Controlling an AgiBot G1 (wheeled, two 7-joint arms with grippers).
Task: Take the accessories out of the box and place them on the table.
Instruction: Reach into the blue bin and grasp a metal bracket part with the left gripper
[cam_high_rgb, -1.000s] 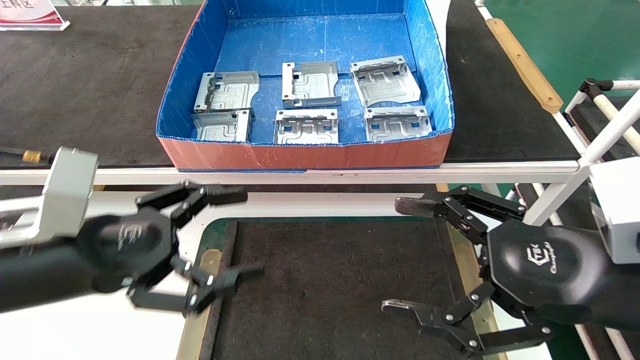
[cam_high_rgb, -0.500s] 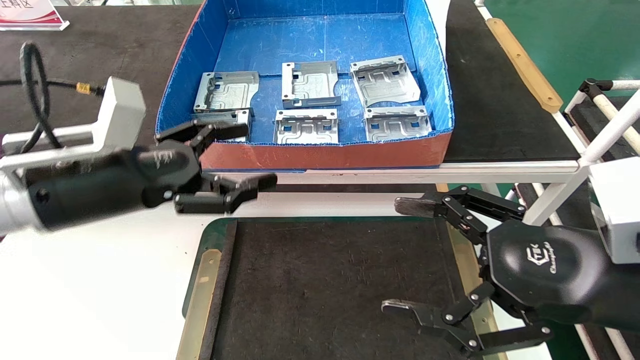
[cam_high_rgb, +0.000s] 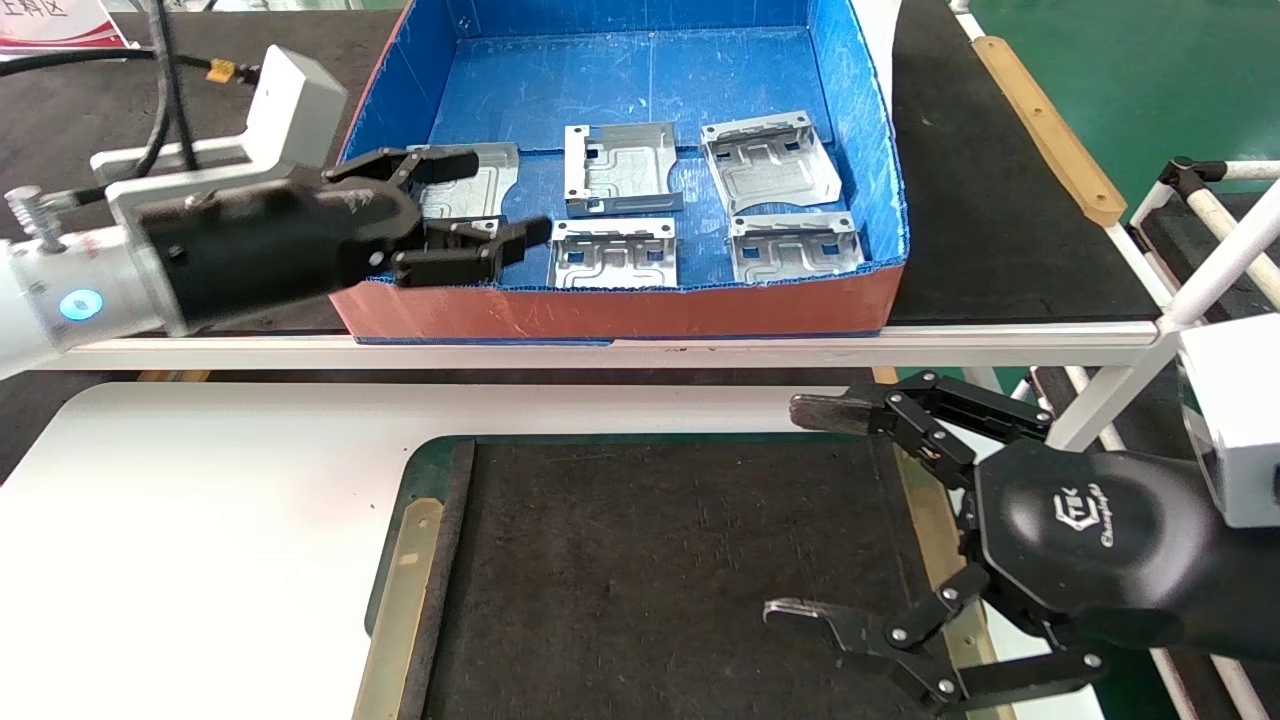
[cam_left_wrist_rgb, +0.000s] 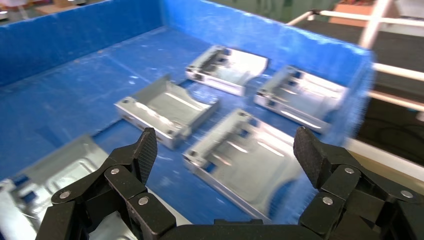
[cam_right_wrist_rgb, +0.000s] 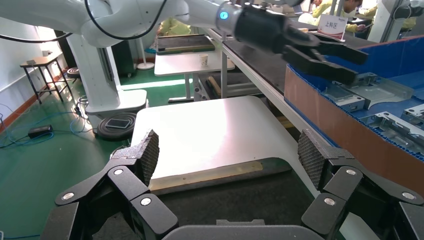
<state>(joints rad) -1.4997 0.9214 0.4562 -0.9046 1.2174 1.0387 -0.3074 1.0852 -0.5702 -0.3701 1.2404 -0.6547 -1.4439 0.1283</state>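
Note:
The blue box (cam_high_rgb: 620, 310) with its orange-red front face stands on the black bench. Silver accessories lie inside it: far middle (cam_high_rgb: 620, 168), far right (cam_high_rgb: 768, 163), near middle (cam_high_rgb: 612, 255), near right (cam_high_rgb: 795, 247). The far-left one (cam_high_rgb: 480, 190) is partly covered. My left gripper (cam_high_rgb: 505, 197) is open and empty above the box's near-left corner and hides the near-left plate. In the left wrist view the gripper (cam_left_wrist_rgb: 226, 147) hovers above a plate (cam_left_wrist_rgb: 245, 155). My right gripper (cam_high_rgb: 790, 510) is open and empty over the right side of the table's dark mat (cam_high_rgb: 650, 570).
The white table (cam_high_rgb: 200, 500) lies in front of the bench's white rail (cam_high_rgb: 600, 352). A white tube frame (cam_high_rgb: 1220, 250) stands at the right. A tan strip (cam_high_rgb: 1045, 125) runs along the bench's far right. A sign (cam_high_rgb: 60, 25) stands at the far left.
My left gripper has moved from the table's left side, crossed the rail and reached over the box's near-left corner, staying open. The right arm has not moved.

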